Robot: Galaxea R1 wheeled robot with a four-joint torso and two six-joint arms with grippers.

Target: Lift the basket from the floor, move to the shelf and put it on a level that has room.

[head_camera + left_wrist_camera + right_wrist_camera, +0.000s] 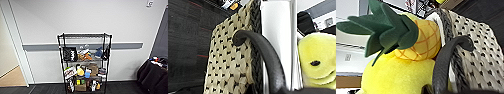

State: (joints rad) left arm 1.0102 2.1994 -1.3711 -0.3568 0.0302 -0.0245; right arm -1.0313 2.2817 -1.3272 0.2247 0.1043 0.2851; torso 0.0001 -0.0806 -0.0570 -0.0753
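The basket (230, 57) hangs right beside both my wrists: cream weave with small dark gaps, a braided dark rim, and a dark loop handle (268, 57) curving close past my left wrist camera. From my right wrist the same weave (481, 57) shows with its other loop handle (448, 60). Whether my fingers are spread or pinching those handles I cannot tell. Inside the basket sit a pineapple plush (418, 37) with green felt leaves and a yellow plush (318, 60) with a small dark eye. Below the basket lies the dark carpet (185, 45) with faint red streaks.

Ahead stands the shelf (84, 62), a black wire rack against a pale wall (82, 17). Its top level (83, 35) looks bare, though the view is soft. The lower tiers are crowded: a black bag (70, 53) with white lettering I cannot read, a brown cardboard box (80, 87), and small packets. A grey rail (125, 45) runs along the wall behind. Tan wooden flooring (12, 77) shows through a doorway on the left, and a table draped in black cloth (153, 77) stands at the right
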